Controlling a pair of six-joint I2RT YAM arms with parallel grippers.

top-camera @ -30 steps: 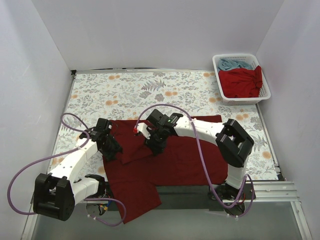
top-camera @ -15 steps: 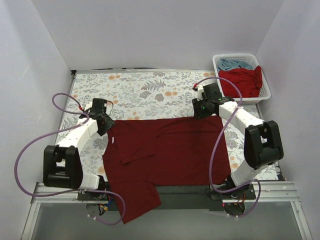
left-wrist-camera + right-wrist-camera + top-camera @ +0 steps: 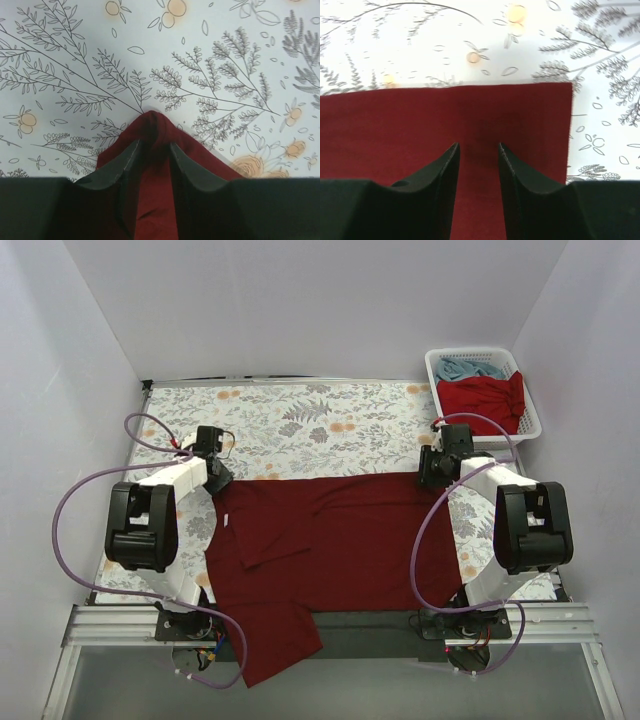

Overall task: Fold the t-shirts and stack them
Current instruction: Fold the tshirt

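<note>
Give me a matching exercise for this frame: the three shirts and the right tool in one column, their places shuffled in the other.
Things:
1. maroon shirt
2. red shirt
3. blue shirt
4. right tool

Places:
A. far end of the basket
B. over the maroon shirt's far right corner
C. spread on the tablecloth
D. near end of the basket

Pairs: 1-C, 2-D, 3-A, 4-B

text: none readable | labels: small white tag on the maroon shirt | brands: none | numbers: none | signs: none
</note>
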